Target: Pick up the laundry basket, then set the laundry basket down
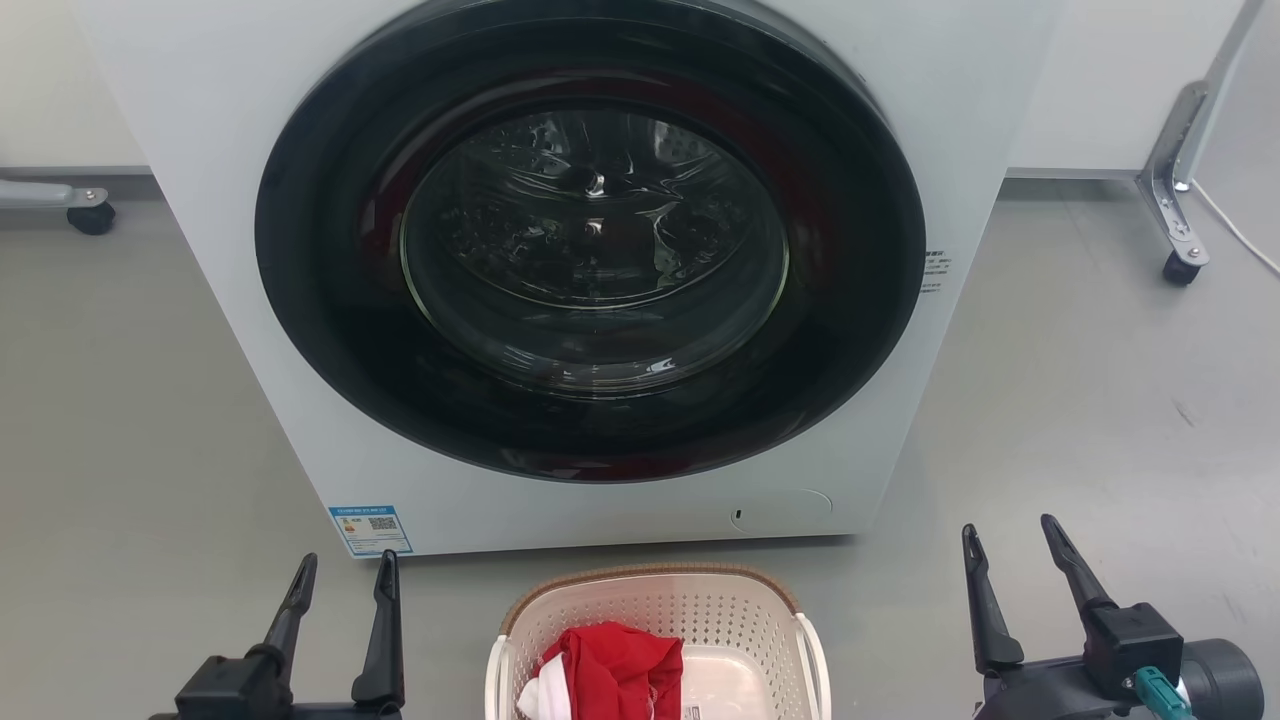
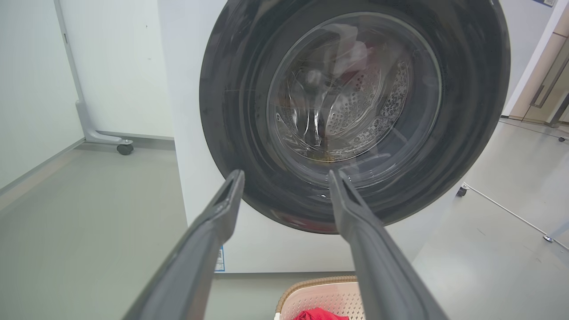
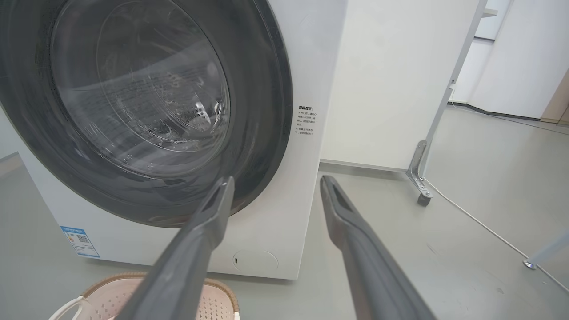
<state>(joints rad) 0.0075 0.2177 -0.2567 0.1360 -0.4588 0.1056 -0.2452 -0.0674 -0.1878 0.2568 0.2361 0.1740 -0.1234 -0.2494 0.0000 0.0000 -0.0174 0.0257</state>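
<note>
Cream plastic laundry basket point(image 1: 655, 610) on floor point(image 1: 1050, 400) before washing machine point(image 1: 250, 300), red cloth point(image 1: 615, 665) inside. Flanked by left pincer point(image 1: 348, 560), right pincer point(image 1: 1008, 527): both splayed, empty, probably staged for two-sided lift.

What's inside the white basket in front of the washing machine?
Inside the laundry basket lies a crumpled red cloth with a white piece beside it. Part of the basket's pale floor is bare. Anything under the cloth is hidden.

Test lab: washing machine point(image 1: 250, 250), wheeled partition panels point(image 1: 1185, 180).
</note>
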